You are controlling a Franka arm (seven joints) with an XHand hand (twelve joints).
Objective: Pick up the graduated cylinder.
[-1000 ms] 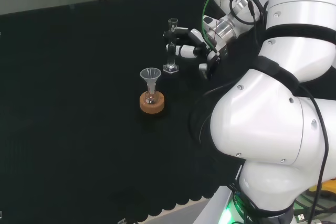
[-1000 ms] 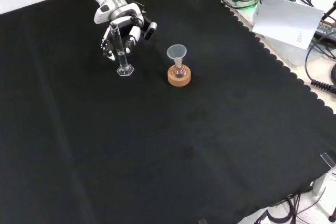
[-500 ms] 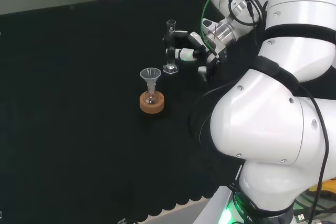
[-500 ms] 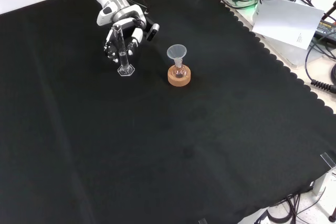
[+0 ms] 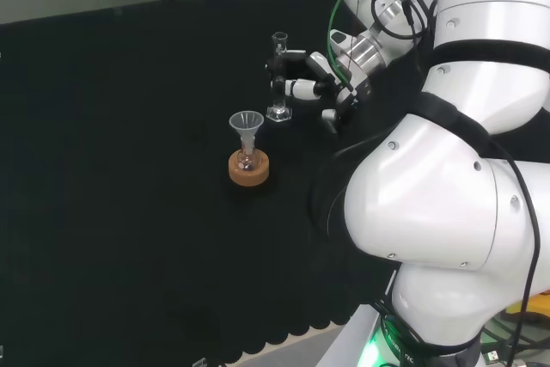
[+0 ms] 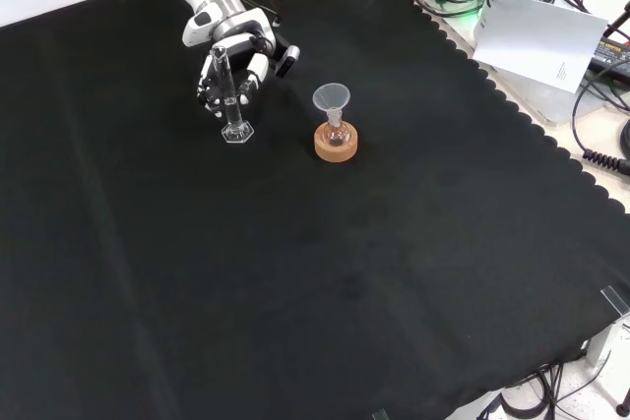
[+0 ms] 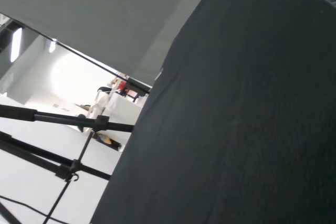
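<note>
The clear graduated cylinder [image 5: 278, 58] stands upright on its hexagonal foot on the black cloth, seen in the front view as a thin tube [image 6: 229, 105]. The black and white hand [image 5: 302, 75] reaches it from the right in the head view, fingers curled round the tube's middle. In the front view the hand [image 6: 246, 51] comes from above, with fingers on both sides of the tube. The cylinder's foot rests on the cloth.
A clear funnel [image 5: 247, 123] sits in a small flask on a cork ring [image 5: 248, 169], just in front of the cylinder in the head view and to its right in the front view [image 6: 336, 143]. The arm's white links [image 5: 447, 169] stand at the right.
The hand has stayed at the cylinder and its fingers have curled round the tube. The cylinder stays upright on the cloth.
</note>
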